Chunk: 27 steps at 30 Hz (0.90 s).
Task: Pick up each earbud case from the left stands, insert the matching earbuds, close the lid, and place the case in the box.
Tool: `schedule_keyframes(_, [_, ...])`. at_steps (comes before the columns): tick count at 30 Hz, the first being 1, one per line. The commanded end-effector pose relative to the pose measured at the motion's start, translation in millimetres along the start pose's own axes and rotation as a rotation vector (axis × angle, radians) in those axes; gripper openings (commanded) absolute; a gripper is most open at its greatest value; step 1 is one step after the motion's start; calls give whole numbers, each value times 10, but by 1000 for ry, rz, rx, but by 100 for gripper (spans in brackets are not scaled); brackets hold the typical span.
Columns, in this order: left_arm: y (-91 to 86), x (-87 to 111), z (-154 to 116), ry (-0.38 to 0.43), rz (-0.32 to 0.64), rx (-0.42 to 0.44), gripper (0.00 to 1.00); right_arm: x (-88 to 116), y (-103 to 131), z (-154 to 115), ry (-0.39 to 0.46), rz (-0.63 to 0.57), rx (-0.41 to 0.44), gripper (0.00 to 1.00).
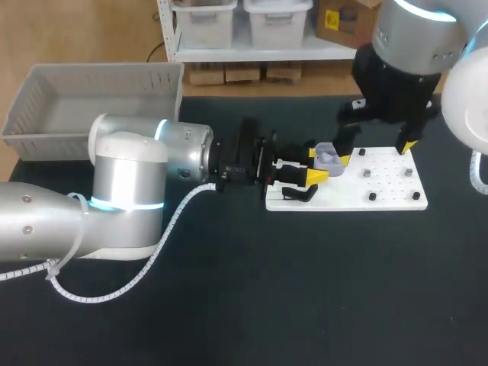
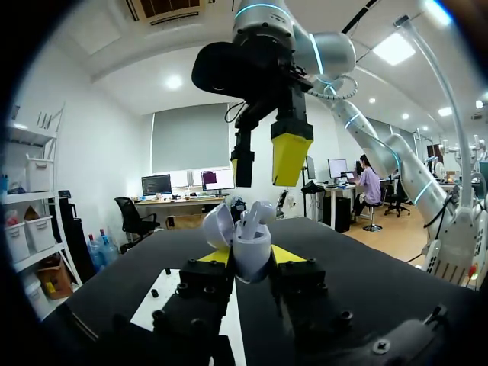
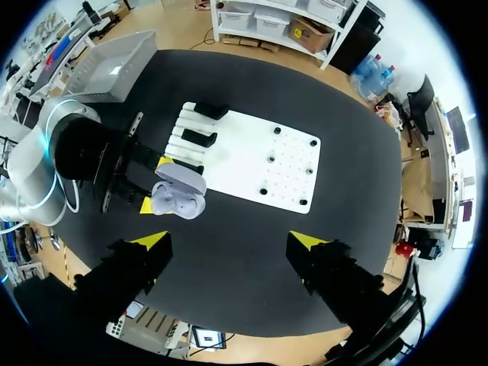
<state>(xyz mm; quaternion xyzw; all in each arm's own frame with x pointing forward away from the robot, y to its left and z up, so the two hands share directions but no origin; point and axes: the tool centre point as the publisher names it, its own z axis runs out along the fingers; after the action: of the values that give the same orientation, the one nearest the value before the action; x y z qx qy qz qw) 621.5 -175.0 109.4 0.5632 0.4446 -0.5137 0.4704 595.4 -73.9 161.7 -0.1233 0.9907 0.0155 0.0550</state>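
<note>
Case, lid open, clamped in L gripper; R gripper hangs above, fingers apart. Risk: off-centre lid push could twist case loose, spill buds.

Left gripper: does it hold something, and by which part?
The left gripper holds the open earbud case by the two sides of its lower shell. The right gripper holds nothing.

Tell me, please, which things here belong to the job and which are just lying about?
Job: open earbud case in the left gripper; right gripper; white stand board; grey box.
Lying about: nothing I can identify; the board's dark pegs are unclear.
</note>
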Motion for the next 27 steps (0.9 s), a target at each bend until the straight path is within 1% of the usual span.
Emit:
schedule_keyframes(1, [-5, 2, 1, -1, 2, -3, 0, -36, 3, 42, 8, 0, -3, 100])
schedule_keyframes(19, [-5, 2, 1, -1, 2, -3, 0, -117, 71, 175, 28, -18, -18, 100])
schedule_keyframes(27, [-5, 2, 1, -1, 2, -3, 0, -166, 107, 173, 29, -31, -17, 100])
